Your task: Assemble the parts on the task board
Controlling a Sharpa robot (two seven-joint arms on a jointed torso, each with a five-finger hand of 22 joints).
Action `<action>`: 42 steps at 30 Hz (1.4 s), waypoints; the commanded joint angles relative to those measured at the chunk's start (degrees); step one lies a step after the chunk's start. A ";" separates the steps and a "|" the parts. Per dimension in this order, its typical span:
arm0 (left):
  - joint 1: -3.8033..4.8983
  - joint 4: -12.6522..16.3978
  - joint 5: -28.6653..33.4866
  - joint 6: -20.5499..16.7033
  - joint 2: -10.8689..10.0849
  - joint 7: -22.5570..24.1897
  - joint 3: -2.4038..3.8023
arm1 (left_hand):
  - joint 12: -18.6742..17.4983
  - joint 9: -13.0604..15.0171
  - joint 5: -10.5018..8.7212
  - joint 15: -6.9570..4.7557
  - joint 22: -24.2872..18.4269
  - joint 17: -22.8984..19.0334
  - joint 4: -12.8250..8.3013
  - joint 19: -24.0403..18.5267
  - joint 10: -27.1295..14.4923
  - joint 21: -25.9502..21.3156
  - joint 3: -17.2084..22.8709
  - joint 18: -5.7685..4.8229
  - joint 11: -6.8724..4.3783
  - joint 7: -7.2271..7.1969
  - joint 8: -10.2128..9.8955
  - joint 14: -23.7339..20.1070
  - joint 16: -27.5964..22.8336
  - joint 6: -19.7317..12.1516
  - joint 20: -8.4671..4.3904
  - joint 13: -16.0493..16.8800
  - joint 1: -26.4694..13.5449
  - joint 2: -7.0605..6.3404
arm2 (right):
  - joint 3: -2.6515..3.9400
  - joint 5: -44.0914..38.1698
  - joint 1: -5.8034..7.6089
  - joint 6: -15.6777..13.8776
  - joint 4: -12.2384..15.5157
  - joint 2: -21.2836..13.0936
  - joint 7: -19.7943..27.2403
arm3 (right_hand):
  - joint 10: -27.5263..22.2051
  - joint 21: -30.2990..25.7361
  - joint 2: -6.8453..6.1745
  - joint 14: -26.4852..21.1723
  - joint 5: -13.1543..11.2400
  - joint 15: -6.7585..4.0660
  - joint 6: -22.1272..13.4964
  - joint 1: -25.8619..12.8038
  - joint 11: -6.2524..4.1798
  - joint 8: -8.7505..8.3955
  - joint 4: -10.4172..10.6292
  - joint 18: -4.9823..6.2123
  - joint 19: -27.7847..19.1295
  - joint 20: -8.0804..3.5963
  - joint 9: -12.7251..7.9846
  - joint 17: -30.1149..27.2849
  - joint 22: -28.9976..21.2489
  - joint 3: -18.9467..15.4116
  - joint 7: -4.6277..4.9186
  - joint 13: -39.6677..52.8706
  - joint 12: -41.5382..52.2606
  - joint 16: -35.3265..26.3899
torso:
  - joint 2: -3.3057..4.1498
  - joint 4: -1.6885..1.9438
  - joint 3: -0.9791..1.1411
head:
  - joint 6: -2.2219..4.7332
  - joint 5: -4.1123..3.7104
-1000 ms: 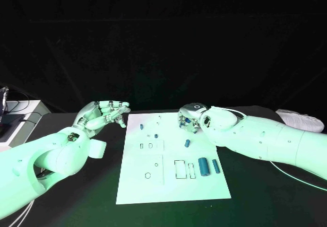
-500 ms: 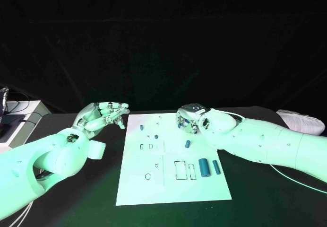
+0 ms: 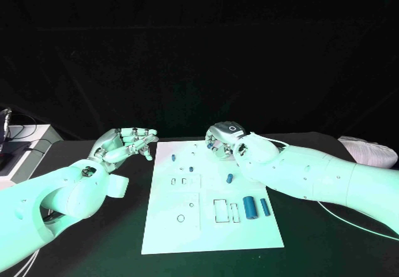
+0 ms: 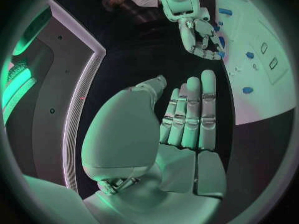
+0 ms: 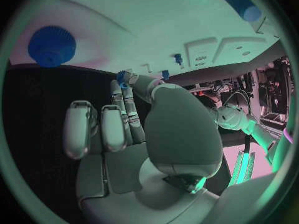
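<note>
The white task board (image 3: 166,228) lies in the middle of the black table. Blue parts on it include a small peg (image 3: 173,155), a short piece (image 3: 229,177) and two cylinders (image 3: 248,206) side by side near the right edge. My right hand (image 3: 223,138) hovers over the board's far edge, its thumb and a finger pinching a small blue part (image 5: 122,78). In the right wrist view a round ridged blue part (image 5: 52,46) lies on the board. My left hand (image 3: 124,144) stays off the board's far left corner; its fingers (image 4: 190,114) are partly bent and hold nothing.
A white box (image 3: 29,135) with cables stands at the table's left edge. A pale object (image 3: 370,150) lies at the far right behind my right arm. Several empty slots (image 3: 219,209) mark the board's near half.
My right hand has shifted a little to the left along the board's far edge, still pinching the small blue part. The left hand has barely moved.
</note>
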 commanded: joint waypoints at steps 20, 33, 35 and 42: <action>0.04 -0.02 -0.39 1.12 0.79 0.17 0.08 | -0.24 0.10 -0.19 0.00 0.21 -0.06 -0.09 -0.60 -0.49 0.42 0.23 0.70 0.05 -0.10 -0.28 -0.50 0.29 -0.52 -0.10 0.06 0.10 -0.30 | 0.19 0.42 -0.45 -2.61 -7.21 6.41 -1.02 | 1.21 0.57 1.01 0.94 -0.35 -0.01 -0.55 0.97 -1.31 -0.40 -0.54 -1.00 0.36 0.13 0.36 0.19 0.37 0.32 0.38 1.18 -0.39 0.50 | 1.03 1.17 -1.34 | 0.32 -0.51; 0.06 0.16 -0.52 1.15 0.72 0.06 0.28 | -0.26 0.09 -0.19 0.02 0.30 -0.07 -0.10 -0.71 -0.58 0.55 0.25 0.70 0.08 -0.07 -0.31 -0.53 0.31 -0.57 -0.08 0.05 0.08 -0.32 | 0.18 0.54 -0.60 -2.16 -8.34 7.41 -0.77 | 0.82 0.60 0.74 0.94 -0.34 0.10 -0.81 0.80 -1.19 -0.55 -0.69 -1.01 0.33 0.21 0.48 0.23 0.45 0.39 0.45 1.15 -0.46 0.59 | 1.47 1.55 -1.68 | 0.21 -0.94; 0.06 0.18 -0.55 1.15 0.71 0.04 0.32 | -0.26 0.09 -0.19 0.02 0.30 -0.07 -0.10 -0.71 -0.58 0.55 0.25 0.70 0.08 -0.07 -0.31 -0.53 0.31 -0.57 -0.08 0.05 0.08 -0.32 | 0.18 0.54 -0.60 -2.12 -8.45 7.53 -0.75 | 0.76 0.60 0.67 0.93 -0.48 0.13 -0.84 0.69 -1.16 -0.57 -0.69 -1.01 0.31 0.24 0.54 0.23 0.46 0.37 0.47 1.15 -0.44 0.61 | 1.49 1.53 -1.67 | 0.21 -0.88; 0.06 0.21 -0.65 1.17 0.72 0.00 0.43 | -0.26 0.09 -0.19 0.02 0.30 -0.07 -0.10 -0.71 -0.58 0.55 0.25 0.70 0.08 -0.07 -0.31 -0.53 0.31 -0.57 -0.08 0.05 0.08 -0.32 | 0.18 0.57 -0.61 -1.36 -8.61 7.93 -0.70 | 0.71 0.59 0.62 0.92 -0.67 0.16 -0.86 0.59 -1.15 -0.58 -0.69 -1.00 0.29 0.27 0.60 0.17 0.46 0.37 0.48 1.16 -0.42 0.62 | 1.55 1.46 -1.55 | 0.22 -0.67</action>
